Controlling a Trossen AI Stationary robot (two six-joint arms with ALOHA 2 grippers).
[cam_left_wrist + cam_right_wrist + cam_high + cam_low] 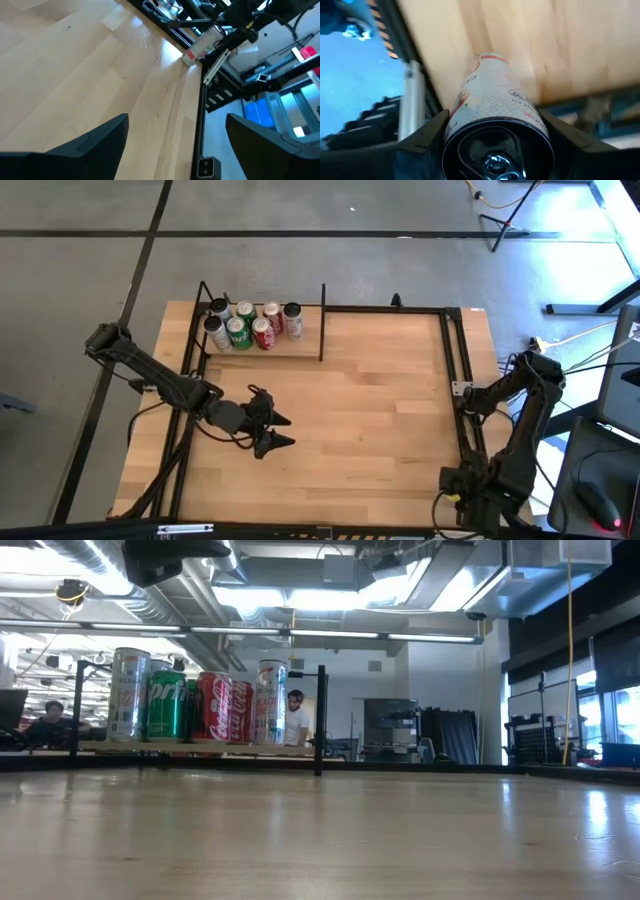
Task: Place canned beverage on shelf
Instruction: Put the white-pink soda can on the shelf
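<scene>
Up in the high view, the left gripper (281, 431) is hanging open over the middle of the big wooden table (380, 410), while the narrow light-wood shelf with thin black rods (305, 345) is sitting at the far left corner with silver, green and red cans on it. Across in the left wrist view, a silver and red drink can (203, 44) is held up near the table's right edge between dark fingers. Close up in the right wrist view, the right gripper (495, 132) is hugging that can with a finger on each side.

Silver-white can (495, 107) with red lettering, red band; shelf cans (252, 326) silver, green, red; table (380, 410) light wood.
</scene>
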